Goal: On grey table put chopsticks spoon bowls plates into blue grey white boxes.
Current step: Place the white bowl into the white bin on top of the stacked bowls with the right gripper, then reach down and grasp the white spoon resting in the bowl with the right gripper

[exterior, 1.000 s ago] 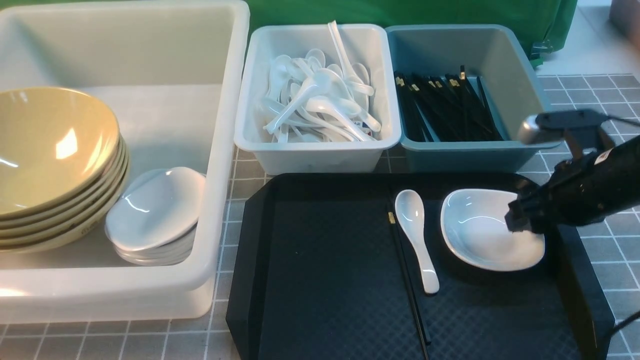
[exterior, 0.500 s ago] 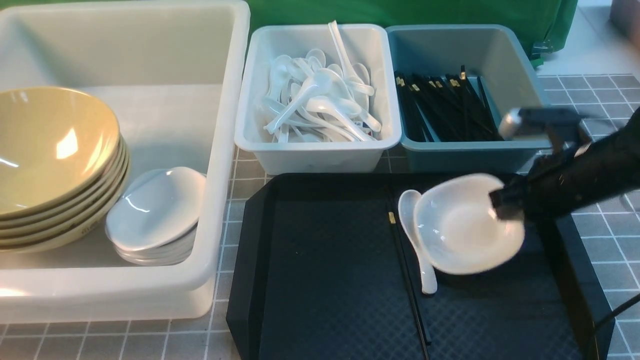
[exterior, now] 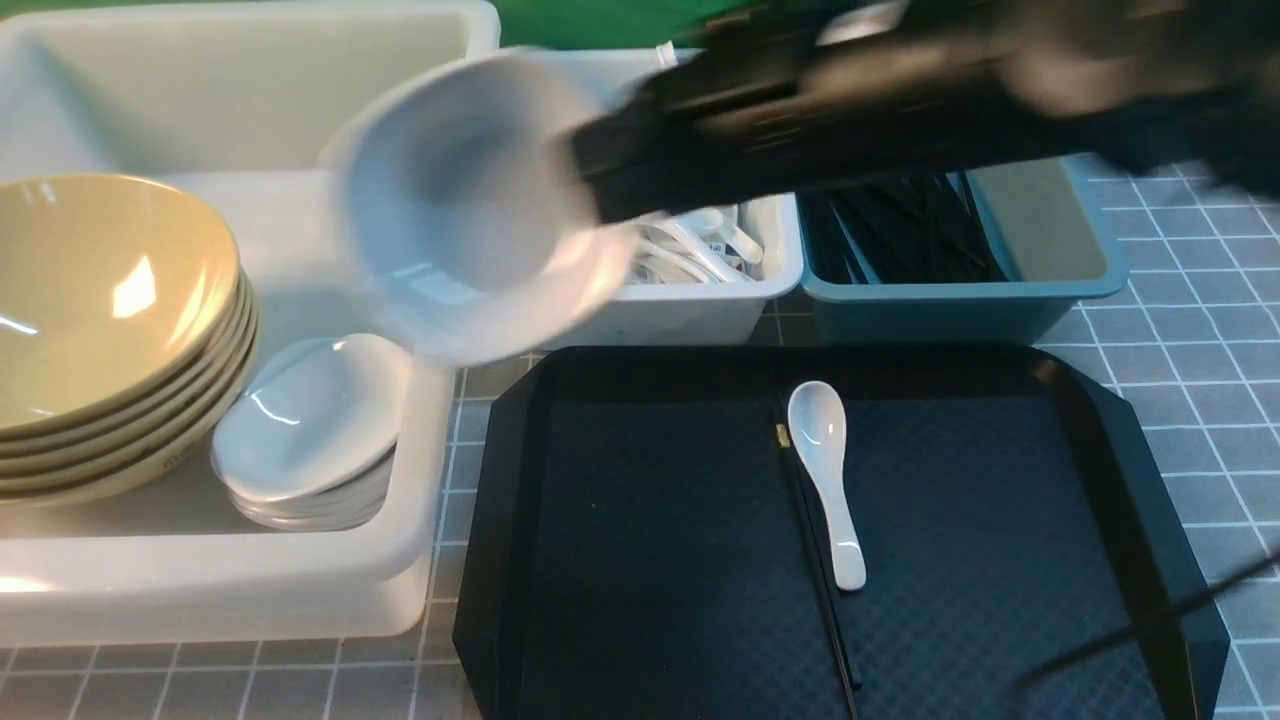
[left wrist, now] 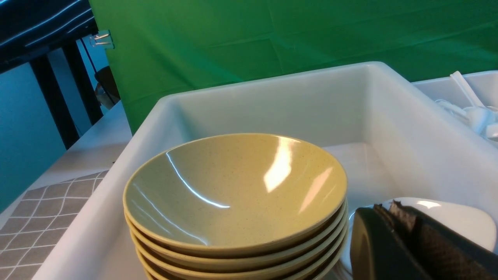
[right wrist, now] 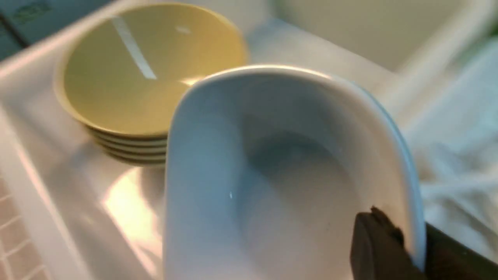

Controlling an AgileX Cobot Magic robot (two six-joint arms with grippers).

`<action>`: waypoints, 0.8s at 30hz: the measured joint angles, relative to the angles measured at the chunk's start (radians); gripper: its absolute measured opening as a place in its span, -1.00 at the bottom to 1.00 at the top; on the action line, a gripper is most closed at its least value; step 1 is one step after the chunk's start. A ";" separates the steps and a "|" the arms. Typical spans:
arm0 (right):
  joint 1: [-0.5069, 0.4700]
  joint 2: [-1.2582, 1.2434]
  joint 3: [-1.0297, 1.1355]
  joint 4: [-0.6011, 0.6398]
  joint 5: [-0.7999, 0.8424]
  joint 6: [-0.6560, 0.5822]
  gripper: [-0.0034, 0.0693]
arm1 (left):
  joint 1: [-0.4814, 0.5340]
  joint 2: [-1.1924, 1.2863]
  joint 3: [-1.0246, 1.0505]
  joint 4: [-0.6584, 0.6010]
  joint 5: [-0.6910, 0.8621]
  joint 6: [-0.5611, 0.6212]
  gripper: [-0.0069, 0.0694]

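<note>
The tub (exterior: 200,585) stands left, bowls (exterior: 100,280) inside, plates (exterior: 310,410) right of them, one plate (exterior: 460,200) above its right rim — spoon bin (exterior: 690,312) then chopstick bin (exterior: 930,320) rightward; before these, the tray (exterior: 650,520) bears spoon (exterior: 825,470) and chopsticks (exterior: 815,560).

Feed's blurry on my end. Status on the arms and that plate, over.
Right gripper shut on plate, aloft at white tub's right wall. Left gripper shut, empty. Nothing seen over tub's plate stack. Spoon, chopsticks on black tray.

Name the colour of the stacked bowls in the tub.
The bowls are olive-yellow; the left wrist view shows it best.
</note>
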 joint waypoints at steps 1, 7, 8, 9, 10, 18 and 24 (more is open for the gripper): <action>0.040 0.064 -0.051 0.004 -0.007 -0.005 -0.73 | 0.000 0.000 0.000 0.000 0.000 0.000 -0.84; 0.101 0.291 -0.225 0.004 -0.034 -0.003 -0.59 | 0.000 0.000 0.000 0.000 -0.001 0.000 -0.84; 0.102 0.326 -0.252 0.004 -0.034 0.007 -0.48 | 0.000 0.000 0.000 0.000 -0.001 0.000 -0.84; 0.102 0.343 -0.270 0.004 -0.030 0.013 -0.38 | 0.000 0.000 0.000 0.000 -0.001 0.000 -0.84; 0.102 0.349 -0.280 0.004 -0.023 0.016 -0.28 | 0.000 0.000 0.000 0.000 -0.001 0.000 -0.84; 0.057 0.262 -0.297 -0.108 0.148 0.018 0.32 | 0.000 0.000 0.000 0.000 -0.001 0.008 -0.84; -0.034 0.103 -0.302 -0.379 0.402 0.102 -0.26 | 0.000 0.000 0.000 0.000 -0.001 0.006 -0.84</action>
